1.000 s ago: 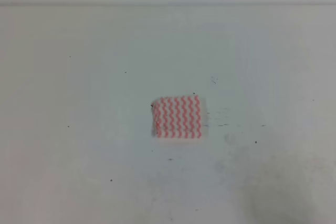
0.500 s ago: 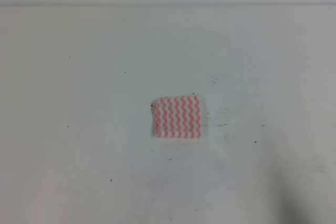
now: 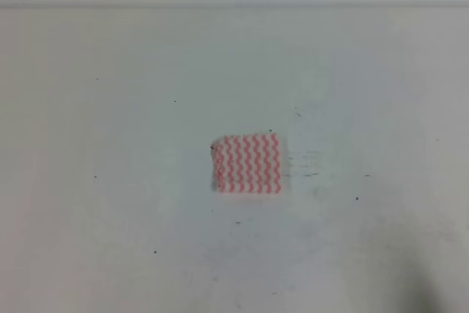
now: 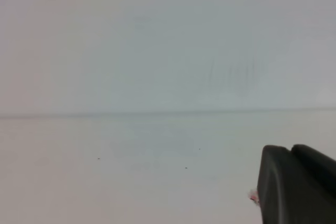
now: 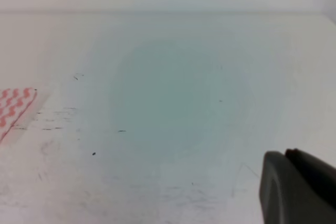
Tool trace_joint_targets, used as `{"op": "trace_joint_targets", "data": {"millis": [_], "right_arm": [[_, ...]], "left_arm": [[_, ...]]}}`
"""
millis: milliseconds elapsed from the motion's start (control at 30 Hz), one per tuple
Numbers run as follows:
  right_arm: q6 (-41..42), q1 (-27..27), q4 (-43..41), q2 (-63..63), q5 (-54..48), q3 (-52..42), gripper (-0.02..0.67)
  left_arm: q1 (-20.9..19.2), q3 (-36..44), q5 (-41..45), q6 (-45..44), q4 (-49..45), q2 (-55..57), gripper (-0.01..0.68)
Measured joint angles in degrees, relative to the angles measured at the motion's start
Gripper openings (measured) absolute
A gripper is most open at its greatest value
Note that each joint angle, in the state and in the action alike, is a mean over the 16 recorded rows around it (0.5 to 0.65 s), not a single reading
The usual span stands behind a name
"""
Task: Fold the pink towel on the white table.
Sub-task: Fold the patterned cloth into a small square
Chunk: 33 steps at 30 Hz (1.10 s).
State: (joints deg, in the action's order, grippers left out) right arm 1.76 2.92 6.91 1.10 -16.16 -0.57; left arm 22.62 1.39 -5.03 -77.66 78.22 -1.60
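The pink towel point(image 3: 247, 163) lies flat on the white table point(image 3: 117, 144) near the middle of the exterior view, folded into a small, nearly square packet. Its corner shows at the left edge of the right wrist view point(image 5: 13, 108), and a tiny pink speck of it shows in the left wrist view point(image 4: 253, 198). Neither gripper shows in the exterior view. Each wrist view shows two dark fingertips close together, at the lower right: the left gripper point(image 4: 296, 187) and the right one point(image 5: 296, 190). Both are away from the towel and nothing is seen held.
The table carries small dark specks and scuff marks point(image 3: 308, 166) just right of the towel. Its far edge meets a pale wall point(image 3: 234, 6). A faint shadow lies at the lower right corner point(image 3: 432, 298).
The towel has not moved. The faint shadow at the lower right of the exterior view has slid further toward the bottom right corner.
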Motion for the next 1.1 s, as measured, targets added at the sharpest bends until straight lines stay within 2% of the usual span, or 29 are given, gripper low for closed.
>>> {"op": "trace_joint_targets", "data": {"millis": [800,933,1100], "right_arm": [[0.0,0.0,-0.2,-0.1,-0.5,0.3,-0.018],[0.0,0.0,-0.2,-0.1,-0.5,0.2,-0.018],[0.0,0.0,-0.1,-0.1,-0.4,0.2,-0.018]], "left_arm": [[0.0,0.0,0.0,1.1,-2.0,0.0,-0.004],[-0.5,-0.1,0.8,7.9,-9.6,0.0,-0.004],[-2.4,-0.1,2.8,24.2,-26.2,0.0,-0.004]]}}
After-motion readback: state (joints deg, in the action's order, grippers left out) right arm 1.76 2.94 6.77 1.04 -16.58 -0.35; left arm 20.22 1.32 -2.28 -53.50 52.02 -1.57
